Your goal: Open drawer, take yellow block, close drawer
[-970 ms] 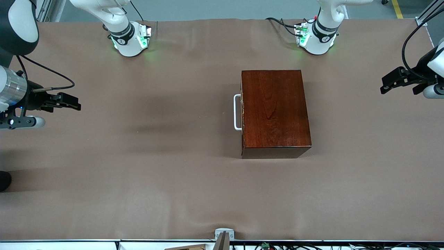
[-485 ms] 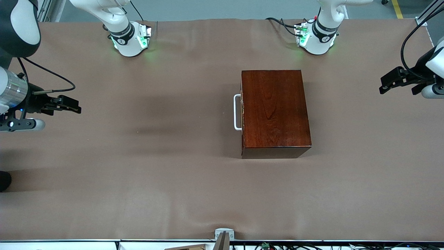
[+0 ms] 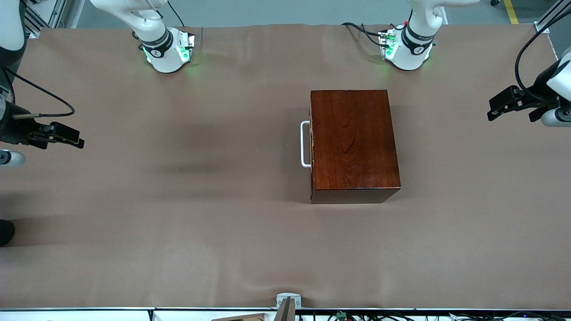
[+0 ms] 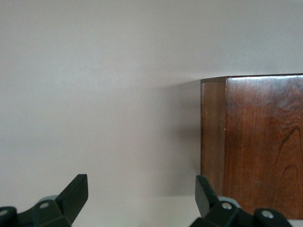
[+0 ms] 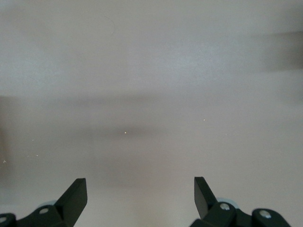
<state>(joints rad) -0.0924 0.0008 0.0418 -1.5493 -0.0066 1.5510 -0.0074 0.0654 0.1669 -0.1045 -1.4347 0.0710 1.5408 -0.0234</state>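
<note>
Right pincer [image 3: 73, 138] is hanging over the bare brown table [image 3: 178, 232] way out at the right arm's end, well apart from the glossy dark reddish-brown wooden box [image 3: 352, 142], fingers spread wide with nothing in them. Left pincer [image 3: 497, 104] is over the table at the left arm's end, also spread wide and empty; its wrist view shows a corner of the box at the right edge.

Box sits about mid-table, a bit toward the left arm's end. Drawer is fully shut, so all you see of it is the white U-shaped bar handle [image 3: 305, 144] sticking out of the box face that looks toward the right arm's end. Yellow block isn't visible, presumably inside.

My guess: the box looks solid and fairly heavy, polished and slippery, so don't bother grabbing the wood. Pinch the stiff bar mid-span and pull straight, though the box might slide along
</note>
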